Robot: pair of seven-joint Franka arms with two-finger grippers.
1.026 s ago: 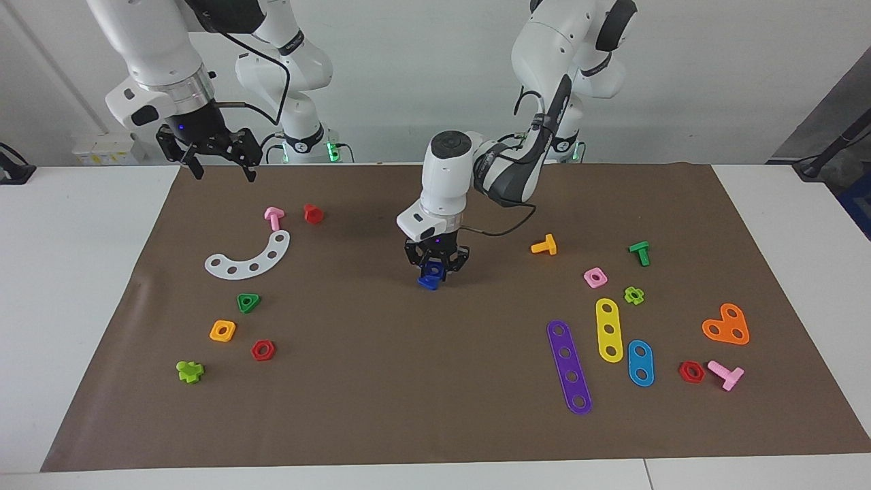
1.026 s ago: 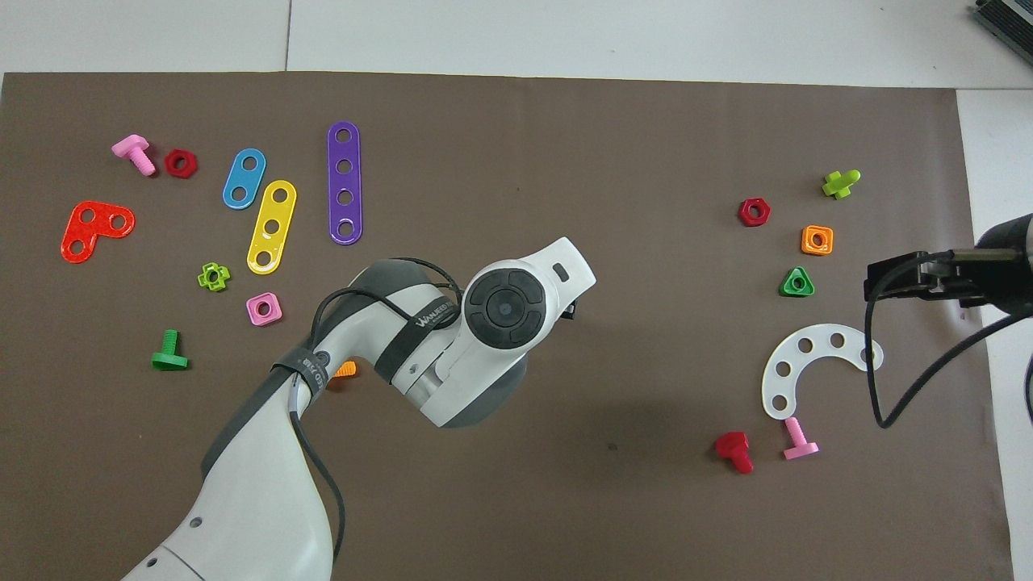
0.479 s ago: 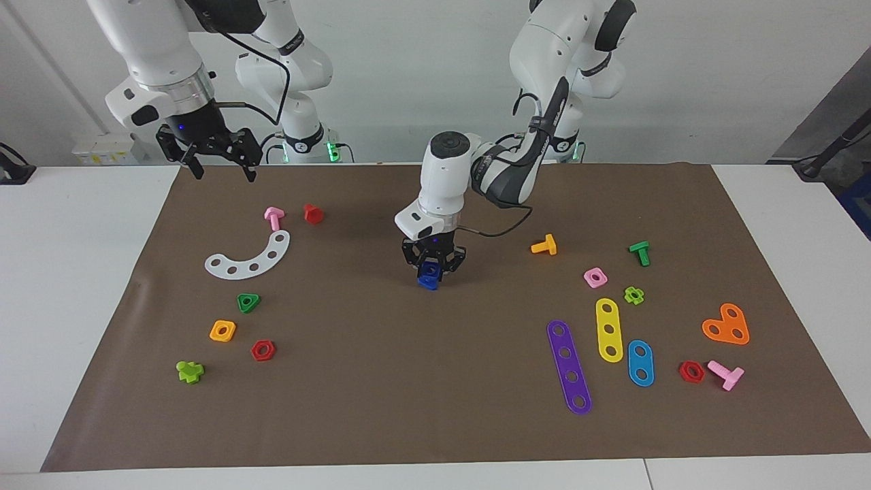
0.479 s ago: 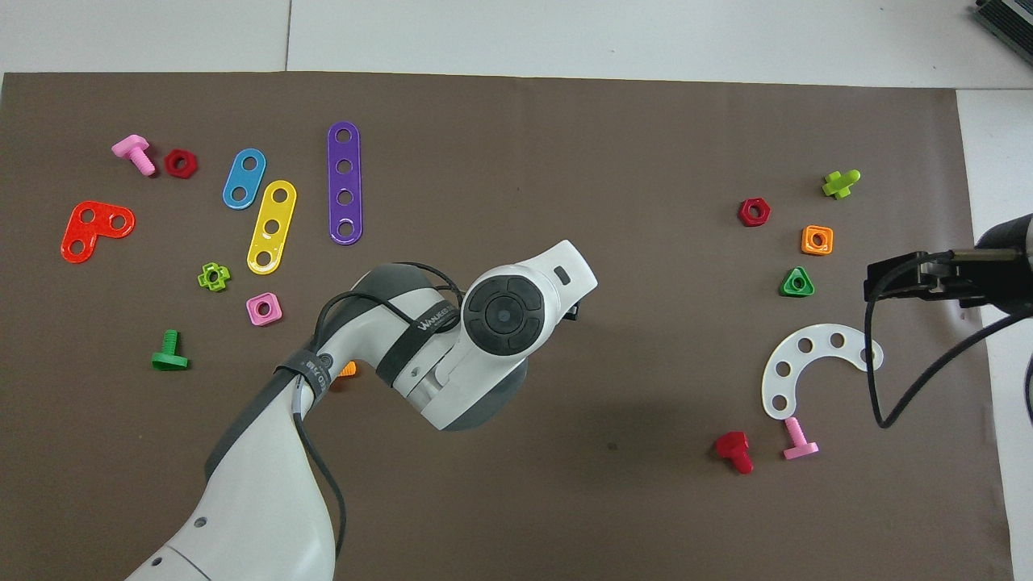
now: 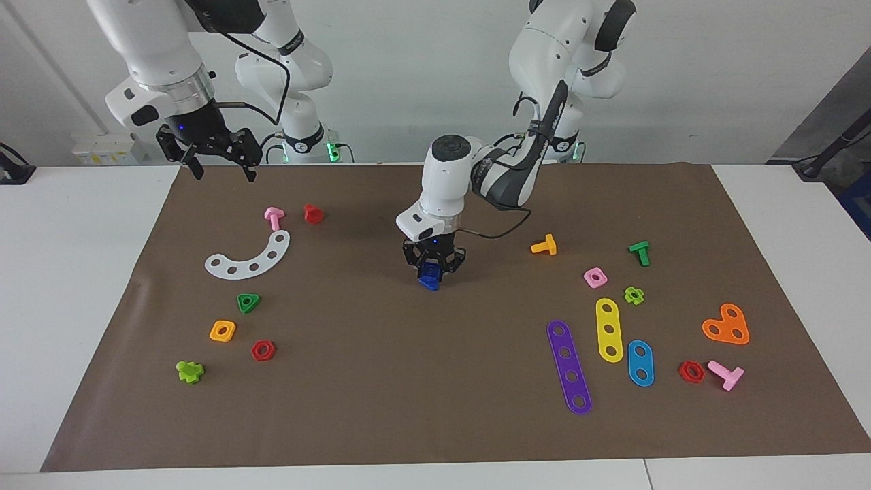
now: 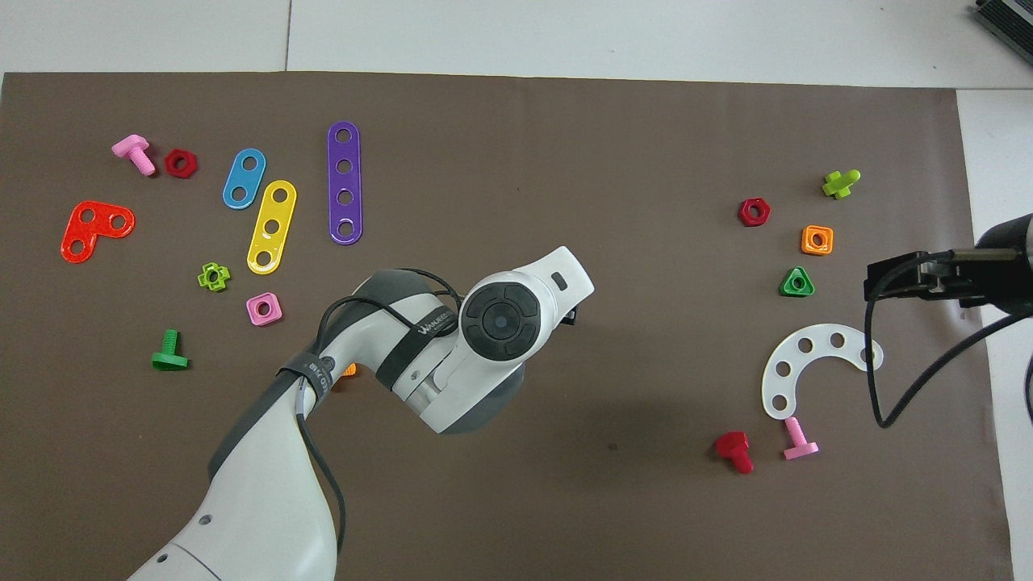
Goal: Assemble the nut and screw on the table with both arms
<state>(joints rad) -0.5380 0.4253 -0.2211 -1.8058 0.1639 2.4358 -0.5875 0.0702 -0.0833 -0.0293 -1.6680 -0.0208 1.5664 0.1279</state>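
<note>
Left gripper (image 5: 433,267) low at mid-mat over joined dark-blue nut (image 5: 430,271) and screw (image 5: 428,284).
Whether its jaws clamp the nut, I cannot tell; the right gripper (image 5: 218,167), jaws apart, waits above the brown mat's (image 5: 422,381) edge.

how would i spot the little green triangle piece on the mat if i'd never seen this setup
Find the white curved plastic strip with holes at the right arm's end of the brown mat. Slightly farther from the robots lies the green triangular plastic nut, the only three-cornered piece; the nuts beside it are orange and red.
</note>
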